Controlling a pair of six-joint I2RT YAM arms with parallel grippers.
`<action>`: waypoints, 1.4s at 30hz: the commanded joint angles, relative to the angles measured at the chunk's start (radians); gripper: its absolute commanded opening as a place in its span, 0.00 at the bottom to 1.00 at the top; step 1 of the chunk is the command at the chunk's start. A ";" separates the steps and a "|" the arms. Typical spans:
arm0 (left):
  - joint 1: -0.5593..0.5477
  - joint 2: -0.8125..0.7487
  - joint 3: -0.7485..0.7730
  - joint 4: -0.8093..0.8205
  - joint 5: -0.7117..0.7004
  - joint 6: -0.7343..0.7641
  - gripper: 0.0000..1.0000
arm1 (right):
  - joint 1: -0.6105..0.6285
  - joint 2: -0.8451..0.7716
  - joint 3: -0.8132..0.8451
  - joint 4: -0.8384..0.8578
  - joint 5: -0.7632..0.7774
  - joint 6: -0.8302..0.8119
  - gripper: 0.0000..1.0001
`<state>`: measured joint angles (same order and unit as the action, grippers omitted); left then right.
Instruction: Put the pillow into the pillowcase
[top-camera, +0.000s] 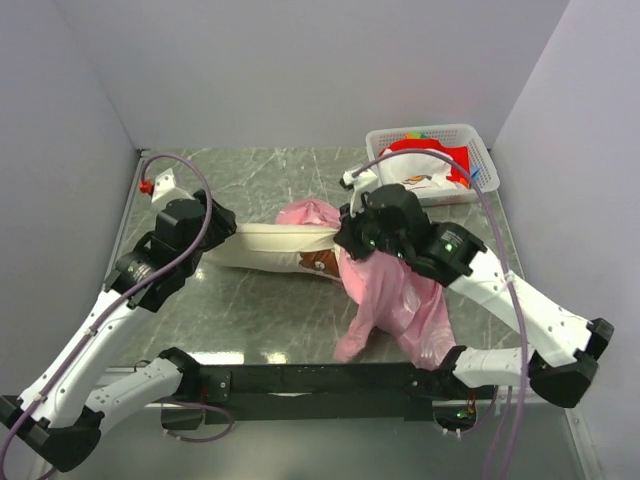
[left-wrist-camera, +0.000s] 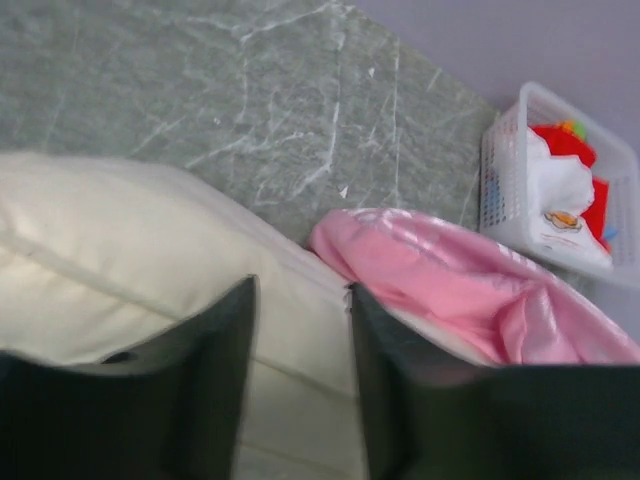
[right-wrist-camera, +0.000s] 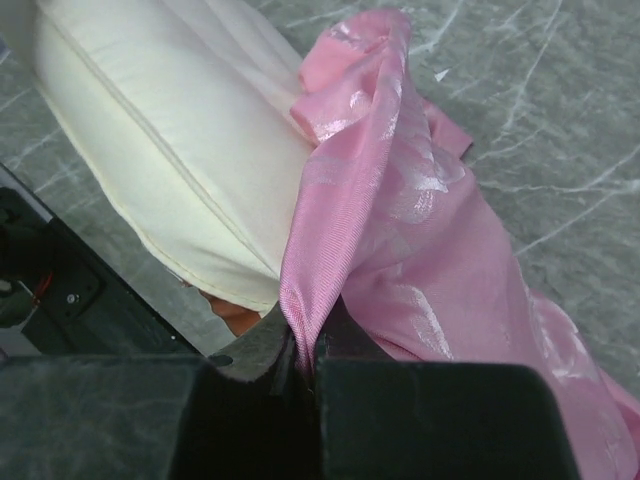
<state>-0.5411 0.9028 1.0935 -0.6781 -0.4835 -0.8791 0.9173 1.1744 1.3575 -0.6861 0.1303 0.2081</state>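
Status: the large cream-white stitched soft pillow is raised on edge lengthwise over the middle of the grey marbled tabletop. Its left end is at the left arm. Its right end is in the bunched mouth of the thin pink fabric pillowcase. Only that end looks covered; the rest of the case trails crumpled toward the near edge.

Right pincer: clamped together on a fold of the pink hem, just beside the pillow's seam (fabric only in the bite as far as I can see; behind the fold is hidden).
Left pincer: fingers apart, straddling the pillow's left end. Can't tell if the pads touch it.

My read of the step in hand: sleeve the case leftward over the pillow. To do it well:
- Left should close on the pillow and anchor it, or push it rightward. Otherwise the pull probably drags the whole pillow along.
- Right should pull the hem along the pillow's long axis, level. Lifting likely bunches cloth at the corner.
- One pinch point opens only one side of the mouth, so expect the other lip to snag on a pillow corner. Use short pulls, then regrip the other lip.
- The cloth looks sheeny and slippery, so the fold may slide out of the bite under load.

The white plastic mesh basket of red and white items sits at the far right, well apart from the pull path (ignore).
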 joint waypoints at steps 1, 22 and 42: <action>-0.014 -0.018 0.052 0.077 0.082 0.165 0.64 | -0.192 0.082 0.051 0.170 -0.356 -0.055 0.00; -0.114 0.205 0.019 0.242 -0.113 -0.220 0.93 | -0.348 0.280 0.112 0.191 -0.518 -0.015 0.00; -0.351 0.190 0.203 -0.107 -0.291 -0.381 0.01 | -0.348 0.386 0.330 0.099 -0.566 0.050 0.06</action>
<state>-0.7929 1.2236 1.2110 -0.6025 -0.7349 -1.1534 0.5705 1.5078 1.5497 -0.6842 -0.3866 0.2092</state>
